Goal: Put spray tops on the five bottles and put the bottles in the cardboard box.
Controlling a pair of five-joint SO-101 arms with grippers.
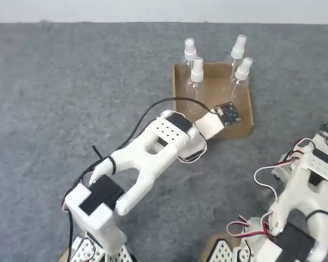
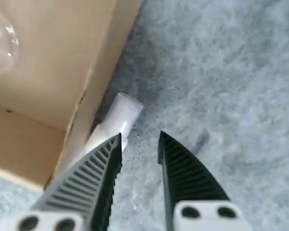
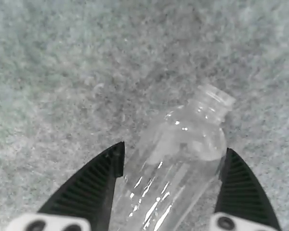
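Observation:
Four clear bottles [image 1: 196, 73] with white spray tops stand in the cardboard box [image 1: 218, 101] at the back. My left gripper [image 2: 139, 144] is open by a narrow gap just outside the box wall [image 2: 101, 62]. A loose white spray top [image 2: 118, 115] lies on the carpet against that wall, partly under one finger. In the high view this arm [image 1: 153, 153] stretches to the box's near edge. My right gripper [image 3: 173, 154] is part open around a clear uncapped bottle [image 3: 188, 144], whose open neck [image 3: 214, 98] points away over the carpet.
Grey carpet [image 1: 71, 82] covers the table, with wide room to the left of the box. The right arm [image 1: 311, 174] stands at the near right corner, wires looping around it. A bottle's rounded base [image 2: 0, 41] shows inside the box.

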